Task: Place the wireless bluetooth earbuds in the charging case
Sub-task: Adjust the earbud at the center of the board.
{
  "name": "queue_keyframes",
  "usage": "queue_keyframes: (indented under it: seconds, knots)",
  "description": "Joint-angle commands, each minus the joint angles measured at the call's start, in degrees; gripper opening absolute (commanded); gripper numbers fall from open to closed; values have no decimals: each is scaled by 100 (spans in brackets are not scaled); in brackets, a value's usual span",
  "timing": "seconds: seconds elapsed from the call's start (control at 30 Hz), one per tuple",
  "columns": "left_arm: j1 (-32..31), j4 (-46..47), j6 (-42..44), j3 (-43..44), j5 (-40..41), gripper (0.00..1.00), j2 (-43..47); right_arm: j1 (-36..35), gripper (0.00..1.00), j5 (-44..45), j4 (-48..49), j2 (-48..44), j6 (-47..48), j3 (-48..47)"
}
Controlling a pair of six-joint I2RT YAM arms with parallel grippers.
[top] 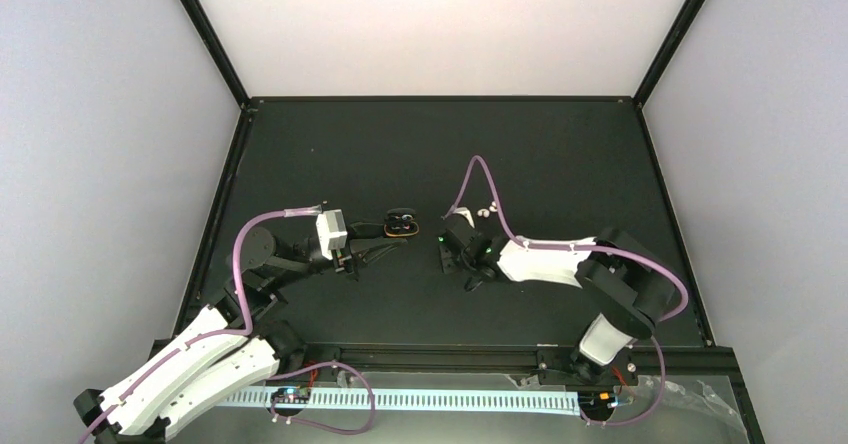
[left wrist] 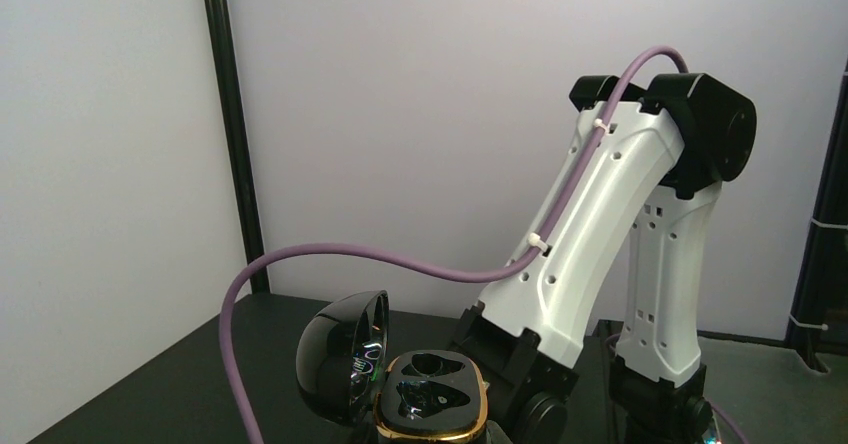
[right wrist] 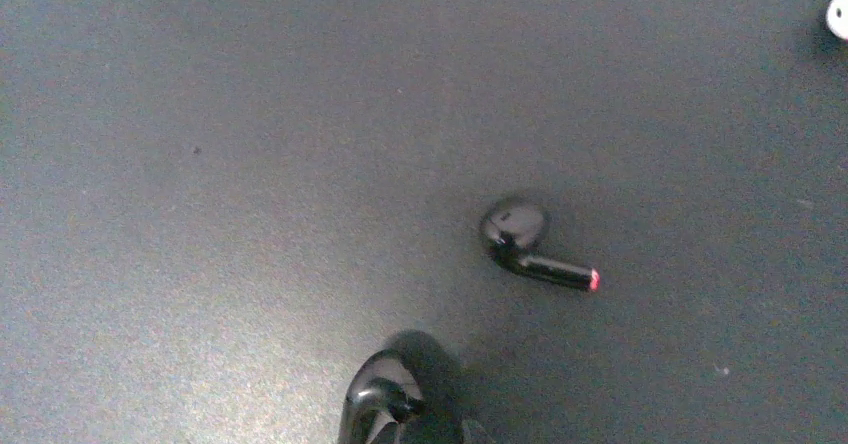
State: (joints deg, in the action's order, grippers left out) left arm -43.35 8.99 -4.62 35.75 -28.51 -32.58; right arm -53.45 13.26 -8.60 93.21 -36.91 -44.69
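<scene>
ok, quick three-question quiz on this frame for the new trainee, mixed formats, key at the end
1. True or false: the black charging case has its lid open.
2. The black earbud in the right wrist view lies: A) inside the case, B) on the table, C) on the case lid.
3. Fill in: the case's rim is ___ coloured.
Key: 1 true; 2 B; 3 gold.

Our left arm (top: 200, 354) reaches in low from the left, and our left gripper (top: 383, 239) points right with its jaws apart. Our right arm (top: 545, 261) folds back at the elbow. Our right gripper (top: 447, 254) points left and downward, and how its jaws stand is unclear.
</scene>
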Motion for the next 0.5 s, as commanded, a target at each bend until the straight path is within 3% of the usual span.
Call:
queue_keyframes:
  seconds: [0.0,0.23,0.47]
  knots:
    - [-2,10,78,46,56,2,83,41,14,-22,35,197,128,-227]
    - [2,12,76,46,58,2,122,37,16,-34,-195,-177,27,-171]
    - [2,22,76,46,63,1,214,37,33,-403,-869,-265,46,-653]
